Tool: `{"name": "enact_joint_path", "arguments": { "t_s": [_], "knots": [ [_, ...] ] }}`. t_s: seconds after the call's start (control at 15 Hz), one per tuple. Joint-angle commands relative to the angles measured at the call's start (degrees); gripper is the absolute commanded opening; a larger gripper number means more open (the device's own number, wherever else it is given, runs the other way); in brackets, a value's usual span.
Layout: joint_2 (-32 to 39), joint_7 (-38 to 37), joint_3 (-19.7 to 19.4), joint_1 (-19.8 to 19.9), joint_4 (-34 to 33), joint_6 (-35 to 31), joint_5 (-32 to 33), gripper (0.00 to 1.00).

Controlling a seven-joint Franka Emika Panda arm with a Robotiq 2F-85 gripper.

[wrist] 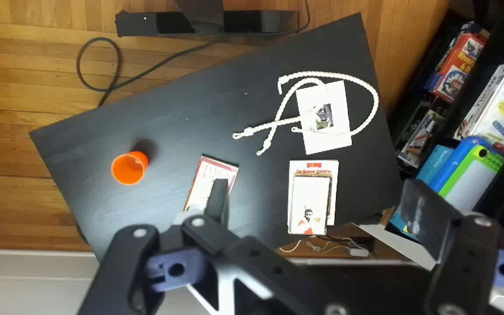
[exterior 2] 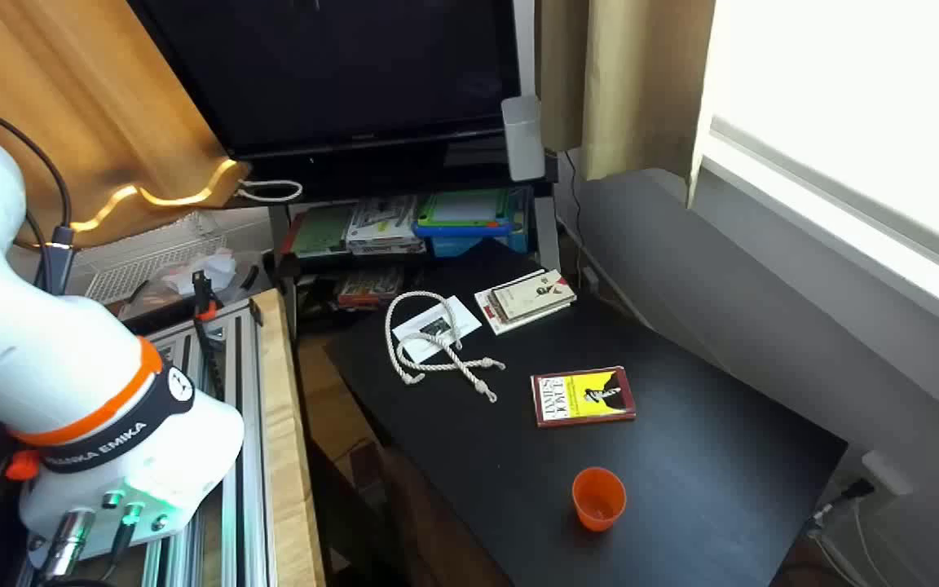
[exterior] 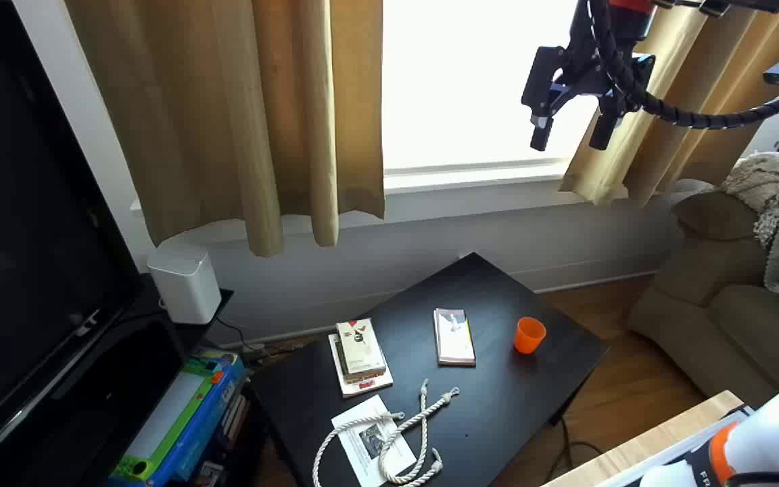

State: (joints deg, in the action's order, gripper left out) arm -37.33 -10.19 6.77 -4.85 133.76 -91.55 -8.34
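Books lie stacked on the desk, at six o'clock from the paper in the wrist view; my claw hangs spread well above, so I'd square up before lowering.

In the wrist view, we are missing part of a book behind a blurred finger; in an exterior view, part of a rope below the bottom edge.
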Motion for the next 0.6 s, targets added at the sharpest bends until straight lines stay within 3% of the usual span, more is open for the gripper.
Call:
{"name": "enact_joint_path", "arguments": {
  "t_s": [0.0, 0.2, 0.33, 0.53],
  "knots": [
    [0.0, 0.2, 0.3, 0.4, -0.2, 0.2, -0.1, 1.0],
    [0.0, 0.2, 0.3, 0.4, -0.3, 0.2, -0.1, 1.0],
    [-0.8, -3.6, 2.5, 1.8, 1.2, -2.6, 2.7, 1.0],
    [0.1, -8.3, 0.4, 5.8, 5.6, -5.9, 5.2, 1.0]
  ]
}}
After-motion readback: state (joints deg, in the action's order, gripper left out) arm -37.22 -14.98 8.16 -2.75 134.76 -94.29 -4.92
